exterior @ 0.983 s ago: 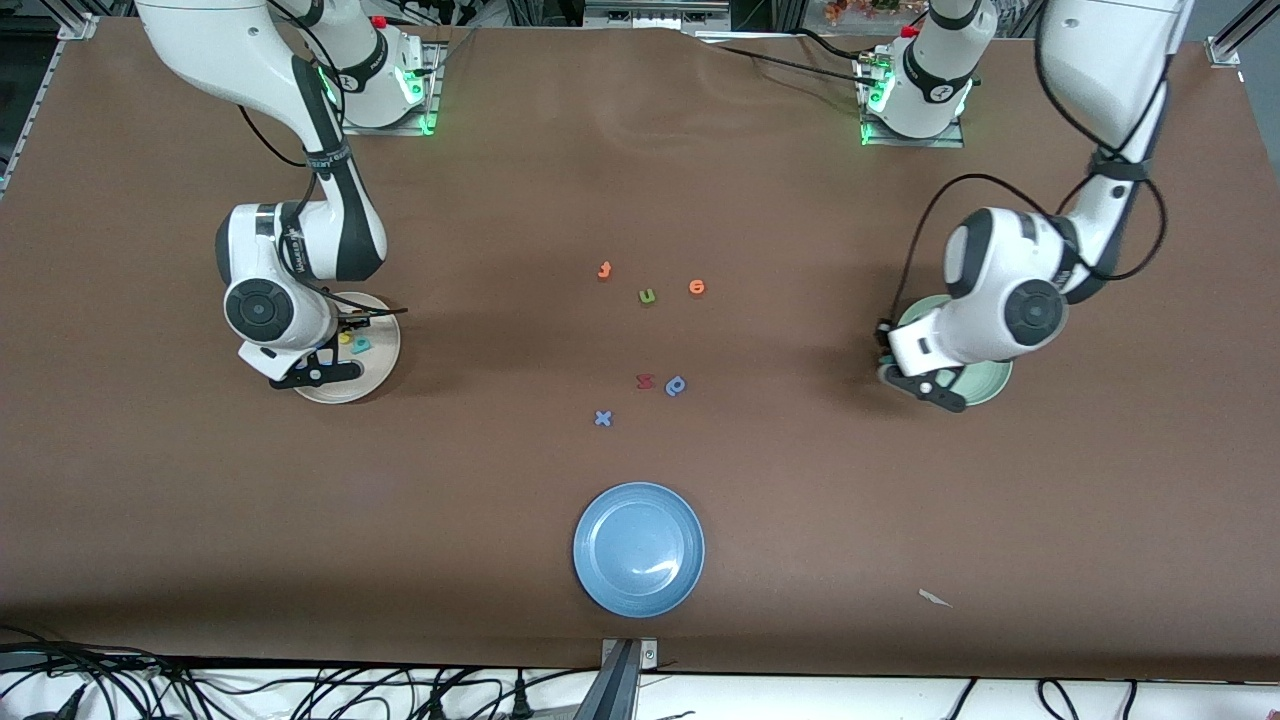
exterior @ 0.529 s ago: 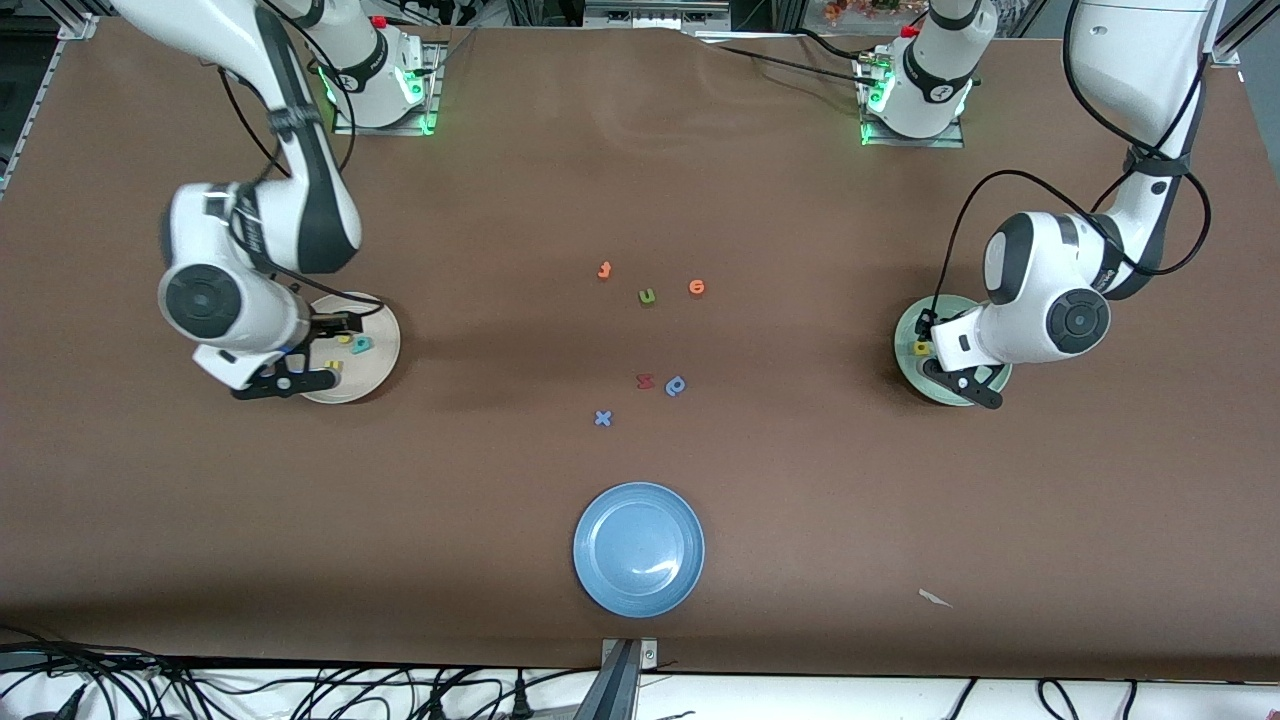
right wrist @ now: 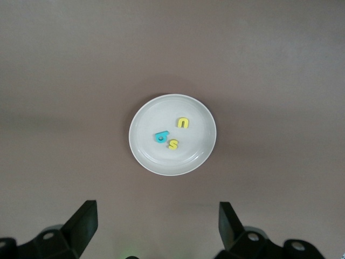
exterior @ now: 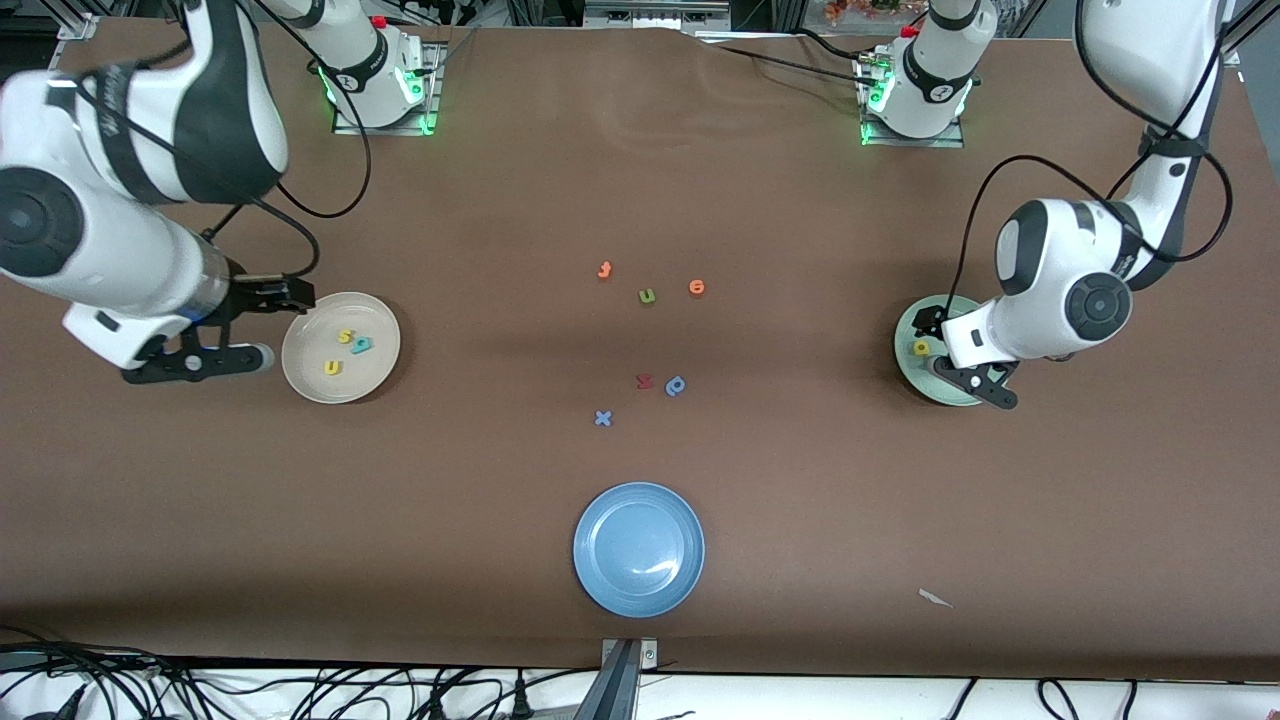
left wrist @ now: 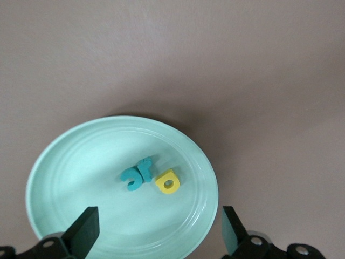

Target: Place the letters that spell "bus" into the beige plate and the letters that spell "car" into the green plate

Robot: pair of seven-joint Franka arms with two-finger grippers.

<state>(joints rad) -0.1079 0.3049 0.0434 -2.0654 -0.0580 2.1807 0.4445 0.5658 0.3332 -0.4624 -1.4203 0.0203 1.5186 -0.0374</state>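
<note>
Broadly, the brown desk point(exterior: 640, 180) carries three plates, and two of them look filled as the task asks. My right arm is raised near its end of the desk, my right pincer point(exterior: 232, 328) spread wide and empty, hanging just beside the beige plate point(exterior: 375, 372). My left pincer point(exterior: 966, 352) hangs over the green plate point(exterior: 903, 330), jaws released and holding nothing; my left wrist view shows both black fingers point(left wrist: 83, 233) parted with the plate between them.

A blue plate point(exterior: 639, 549) sits bare near the front camera, in the middle of the desk.

On the beige plate lie the yellow "u" point(right wrist: 183, 123), the teal "b" point(right wrist: 160, 137) and the yellow "s" point(right wrist: 173, 144), close together. On the green plate the teal "c" point(left wrist: 131, 178) and the teal-blue "r" point(left wrist: 145, 168) touch each other, with the yellow "a" point(left wrist: 167, 182) just beside them.

Mid-desk, stray letters lie loose: two orange ones, an olive "u" point(exterior: 647, 295), a red one, a blue "p" point(exterior: 676, 385) and a blue "x" point(exterior: 602, 418).

I judge these letters to be light, soft foam, slightly springy and easy to flick away. If one needed moving, I would pinch it across its thickest stroke, gently, from straight above; the thin "r" would need the most care
</note>
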